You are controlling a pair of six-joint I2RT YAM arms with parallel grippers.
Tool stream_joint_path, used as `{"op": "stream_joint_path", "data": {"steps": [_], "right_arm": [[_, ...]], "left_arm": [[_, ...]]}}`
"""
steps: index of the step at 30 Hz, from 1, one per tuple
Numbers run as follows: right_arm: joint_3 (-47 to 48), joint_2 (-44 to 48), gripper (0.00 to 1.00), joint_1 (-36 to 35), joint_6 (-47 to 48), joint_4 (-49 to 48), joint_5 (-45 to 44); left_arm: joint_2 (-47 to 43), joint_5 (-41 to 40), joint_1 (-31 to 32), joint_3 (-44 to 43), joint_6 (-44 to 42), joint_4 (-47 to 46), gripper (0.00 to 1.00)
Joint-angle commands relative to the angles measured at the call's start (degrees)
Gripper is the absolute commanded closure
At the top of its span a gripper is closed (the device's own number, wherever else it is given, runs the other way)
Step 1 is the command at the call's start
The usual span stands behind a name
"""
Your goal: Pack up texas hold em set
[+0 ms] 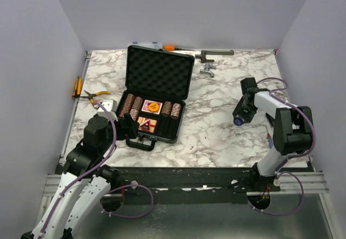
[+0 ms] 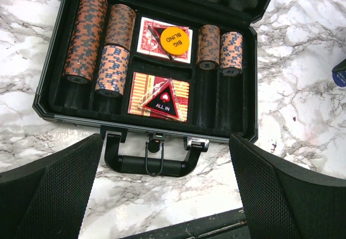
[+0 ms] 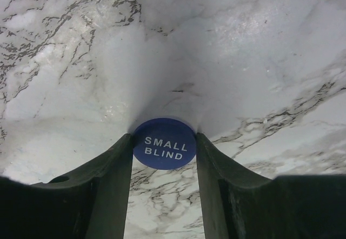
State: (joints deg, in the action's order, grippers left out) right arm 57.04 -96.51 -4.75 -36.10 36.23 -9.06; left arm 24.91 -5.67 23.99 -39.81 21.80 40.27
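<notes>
The black case (image 1: 159, 70) lies open left of centre, its foam lid upright. In the left wrist view its tray (image 2: 213, 117) holds brown chip stacks (image 2: 86, 36), two red card decks (image 2: 153, 39), an orange round BIG BLIND token (image 2: 174, 38) and a triangular ALL IN token (image 2: 162, 99). My left gripper (image 1: 128, 126) is open and empty just in front of the case handle (image 2: 148, 162). My right gripper (image 1: 239, 119) is to the right of the case, shut on a blue round SMALL BLIND token (image 3: 164, 143) by its edges, low over the marble.
Yellow-handled pliers (image 1: 93, 95) and an orange-handled tool (image 1: 77, 86) lie at the left edge. An orange screwdriver (image 1: 169, 47), a grey bar tool (image 1: 214, 53) and a metal fitting (image 1: 207, 70) lie behind the case. Walls close the table on three sides.
</notes>
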Motion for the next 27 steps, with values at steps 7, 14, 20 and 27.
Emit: {"op": "stream_joint_path", "data": {"steps": [7, 14, 20, 27], "right_arm": [[0.46, 1.12, 0.56, -0.60, -0.74, 1.60, 7.24], [-0.07, 2.71, 0.57, -0.59, -0.98, 1.73, 8.42], [-0.42, 4.19, 0.57, -0.61, -1.69, 1.65, 10.47], [-0.25, 5.65, 0.57, -0.60, -1.87, 1.70, 11.88]], "left_arm": [[-0.34, -0.83, -0.50, -0.17, -0.44, 0.60, 0.02], [-0.43, -0.92, -0.52, -0.06, -0.44, 0.60, 0.02], [-0.52, -0.83, -0.52, -0.08, -0.44, 0.60, 0.01], [-0.45, -0.74, -0.52, -0.16, -0.50, 0.60, 0.02]]}}
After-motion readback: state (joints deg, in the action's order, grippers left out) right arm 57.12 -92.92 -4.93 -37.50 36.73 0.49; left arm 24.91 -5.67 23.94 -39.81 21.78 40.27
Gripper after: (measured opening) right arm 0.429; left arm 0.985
